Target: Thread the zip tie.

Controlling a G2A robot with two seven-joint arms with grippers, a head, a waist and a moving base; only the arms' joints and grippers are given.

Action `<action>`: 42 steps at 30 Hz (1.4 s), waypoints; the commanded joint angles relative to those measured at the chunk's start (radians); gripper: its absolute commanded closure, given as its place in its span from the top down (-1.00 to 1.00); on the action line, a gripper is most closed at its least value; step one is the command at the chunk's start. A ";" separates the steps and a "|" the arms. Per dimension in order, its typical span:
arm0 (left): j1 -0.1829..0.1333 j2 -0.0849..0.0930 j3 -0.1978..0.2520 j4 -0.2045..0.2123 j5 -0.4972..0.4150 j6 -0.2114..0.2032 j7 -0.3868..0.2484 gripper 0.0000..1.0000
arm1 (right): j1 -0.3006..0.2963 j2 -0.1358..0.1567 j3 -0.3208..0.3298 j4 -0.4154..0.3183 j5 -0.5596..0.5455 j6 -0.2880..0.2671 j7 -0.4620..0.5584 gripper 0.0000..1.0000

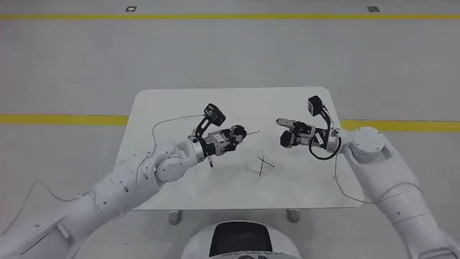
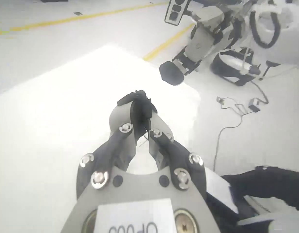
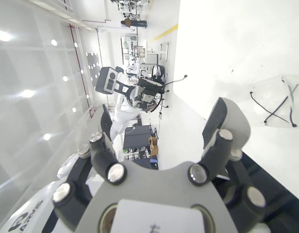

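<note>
My left gripper [image 1: 236,135] [image 2: 141,107] hovers over the middle of the white table [image 1: 165,108], shut on a black zip tie [image 2: 142,103] whose thin tail [image 1: 244,131] [image 3: 179,79] sticks out toward the other arm. My right gripper [image 1: 283,131] [image 3: 161,120] is held facing it, a short gap away, open with nothing between its fingers [image 3: 218,117]. Several more black zip ties [image 1: 264,164] [image 3: 271,112] lie crossed on a clear sheet [image 3: 263,86] on the table, nearer the front edge, between the two arms.
A thin white cable [image 1: 171,121] loops off the left arm above the table's left half. Another cable [image 1: 336,180] hangs from the right arm near the table's right edge. Yellow floor tape [image 1: 65,119] runs behind the table.
</note>
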 commanded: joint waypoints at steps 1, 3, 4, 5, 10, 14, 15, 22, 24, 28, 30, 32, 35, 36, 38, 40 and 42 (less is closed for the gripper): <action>-0.001 0.000 0.000 0.000 -0.002 -0.001 0.003 -1.00 | 0.000 0.000 0.000 0.000 0.000 0.001 -0.005 1.00; -0.001 0.000 0.000 0.000 -0.002 -0.001 0.003 -1.00 | 0.000 0.000 0.000 0.000 0.000 0.001 -0.005 1.00; -0.001 0.000 0.000 0.000 -0.002 -0.001 0.003 -1.00 | 0.000 0.000 0.000 0.000 0.000 0.001 -0.005 1.00; -0.001 0.000 0.000 0.000 -0.002 -0.001 0.003 -1.00 | 0.000 0.000 0.000 0.000 0.000 0.001 -0.005 1.00; 0.024 -0.008 -0.026 0.010 -0.258 -0.001 -0.092 -1.00 | -0.006 0.000 0.005 0.005 0.023 -0.013 0.013 1.00; 0.017 -0.017 -0.050 0.025 -0.555 -0.001 -0.289 -1.00 | 0.017 0.002 0.020 0.066 0.076 -0.081 0.133 1.00; 0.012 -0.019 -0.057 0.032 -0.597 -0.001 -0.325 -1.00 | 0.023 0.002 0.021 0.082 0.090 -0.100 0.163 1.00; 0.024 -0.051 -0.104 0.101 -0.869 -0.001 -0.513 -1.00 | 0.092 -0.011 -0.011 0.214 0.172 -0.190 0.322 1.00; 0.024 -0.059 -0.117 0.107 -0.883 -0.001 -0.532 -1.00 | 0.104 -0.014 -0.022 0.234 0.176 -0.201 0.343 1.00; 0.024 -0.059 -0.117 0.107 -0.883 -0.001 -0.532 -1.00 | 0.104 -0.014 -0.022 0.234 0.176 -0.201 0.343 1.00; 0.024 -0.059 -0.117 0.107 -0.883 -0.001 -0.532 -1.00 | 0.104 -0.014 -0.022 0.234 0.176 -0.201 0.343 1.00; 0.034 -0.060 -0.119 0.100 -0.907 -0.001 -0.526 -1.00 | 0.104 -0.014 -0.022 0.234 0.176 -0.201 0.343 1.00; 0.055 -0.065 -0.132 0.107 -1.023 0.008 -0.565 -1.00 | 0.094 -0.017 -0.030 0.214 0.175 -0.231 0.326 1.00; 0.064 -0.068 -0.135 0.107 -1.072 0.006 -0.586 -1.00 | 0.090 -0.020 -0.034 0.222 0.212 -0.244 0.351 1.00; 0.073 -0.074 -0.140 0.111 -1.156 0.004 -0.630 -1.00 | 0.097 -0.024 -0.038 0.247 0.249 -0.270 0.380 1.00; 0.078 -0.081 -0.143 0.123 -1.222 0.002 -0.670 -1.00 | 0.107 -0.032 -0.049 0.271 0.274 -0.288 0.388 1.00; 0.083 -0.089 -0.146 0.137 -1.281 0.004 -0.684 -1.00 | 0.110 -0.039 -0.060 0.271 0.305 -0.288 0.388 1.00</action>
